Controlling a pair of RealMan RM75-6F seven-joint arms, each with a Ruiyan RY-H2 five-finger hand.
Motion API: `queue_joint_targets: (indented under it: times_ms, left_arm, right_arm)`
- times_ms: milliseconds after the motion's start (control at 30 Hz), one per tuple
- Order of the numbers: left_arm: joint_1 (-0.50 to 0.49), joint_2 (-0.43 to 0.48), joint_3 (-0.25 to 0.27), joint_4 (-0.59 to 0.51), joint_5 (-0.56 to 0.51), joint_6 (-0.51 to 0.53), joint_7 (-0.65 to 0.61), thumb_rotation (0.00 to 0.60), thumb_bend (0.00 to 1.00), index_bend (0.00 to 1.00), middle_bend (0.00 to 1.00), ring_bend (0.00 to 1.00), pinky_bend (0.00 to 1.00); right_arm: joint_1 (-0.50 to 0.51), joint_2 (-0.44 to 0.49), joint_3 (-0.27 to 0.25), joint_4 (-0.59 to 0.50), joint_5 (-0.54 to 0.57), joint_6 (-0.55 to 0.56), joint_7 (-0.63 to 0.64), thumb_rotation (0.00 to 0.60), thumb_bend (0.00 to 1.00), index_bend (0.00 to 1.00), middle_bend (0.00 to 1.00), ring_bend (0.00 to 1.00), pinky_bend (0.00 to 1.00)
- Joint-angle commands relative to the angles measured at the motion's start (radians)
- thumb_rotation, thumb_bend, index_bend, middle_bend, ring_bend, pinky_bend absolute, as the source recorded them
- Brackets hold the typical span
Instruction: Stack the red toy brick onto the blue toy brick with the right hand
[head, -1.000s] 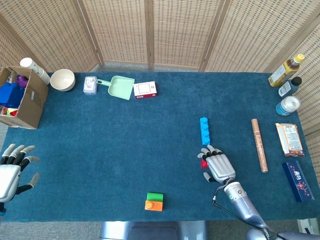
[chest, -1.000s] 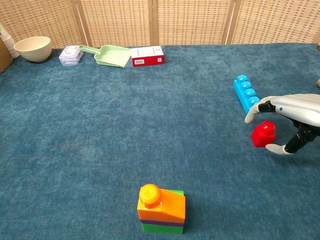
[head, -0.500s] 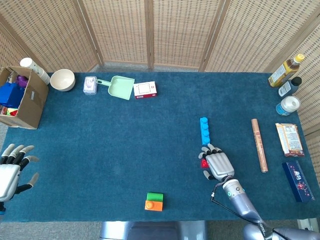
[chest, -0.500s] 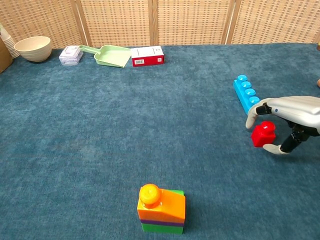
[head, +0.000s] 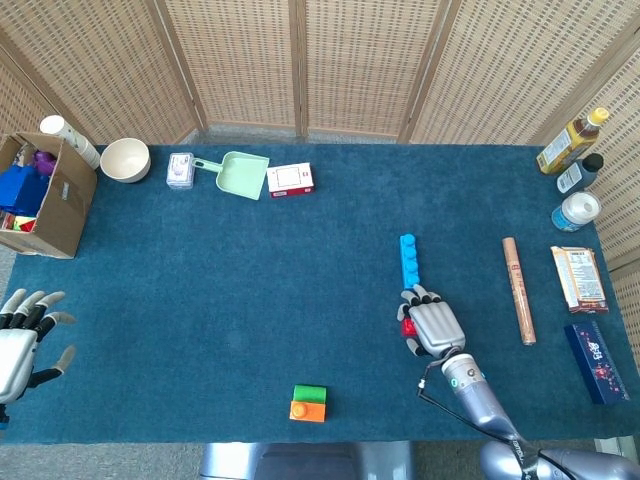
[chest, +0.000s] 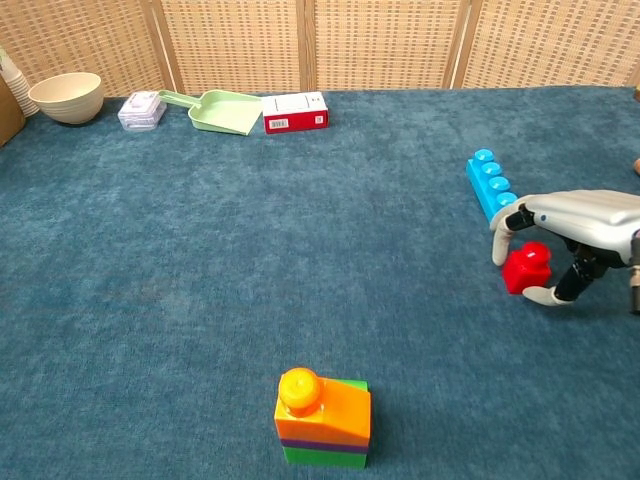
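Nearest the robot, a stack of orange and green bricks (chest: 323, 418) stands on the blue surface (chest: 250, 250). Off to the left, at the surface's near edge, the left hand (head: 18, 345) hovers with its fingers (head: 30, 304) spread and nothing in them.

A little farther in, on the right side, the right hand (chest: 575, 228) arches over the red toy brick (chest: 527, 267). Its fingers curl down on the far side of the brick and the thumb comes in from the near side; whether they actually press the brick cannot be told. The brick sits on the surface.

Just beyond it lies the blue toy brick (chest: 490, 186), a long studded strip, apart from the red one. To its right lie a brown stick (head: 517, 289), a snack packet (head: 578, 277) and a dark blue box (head: 597, 360).

Along the far edge are a bowl (chest: 67, 96), a clear box (chest: 142, 110), a green scoop (chest: 221, 110), a red-and-white box (chest: 295, 111) and, at the right corner, bottles (head: 572, 160). A cardboard box (head: 45, 194) sits far left.
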Motion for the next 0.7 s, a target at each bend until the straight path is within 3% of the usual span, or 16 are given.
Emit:
queue_joint_targets:
  times_ms: [33,367,700]
  left_arm:
    - [0.000,-0.001,0.000,0.003,0.000,-0.001,-0.003,0.567,0.41,0.37,0.19,0.14,0.00]
    - [0.001,-0.005,0.001,0.011,-0.001,-0.002,-0.011,0.567,0.41,0.37,0.19,0.14,0.00]
    - [0.001,-0.009,0.002,0.017,-0.002,-0.003,-0.015,0.565,0.41,0.37,0.18,0.14,0.00]
  right_arm:
    - [0.004,-0.001,0.000,0.000,0.007,0.001,-0.004,0.600,0.32,0.37,0.16,0.06,0.19]
    - [0.027,0.005,0.011,-0.011,0.038,0.001,-0.021,0.599,0.32,0.38,0.16,0.06,0.19]
    - [0.038,0.011,0.010,-0.022,0.057,0.008,-0.026,0.600,0.31,0.46,0.17,0.07,0.20]
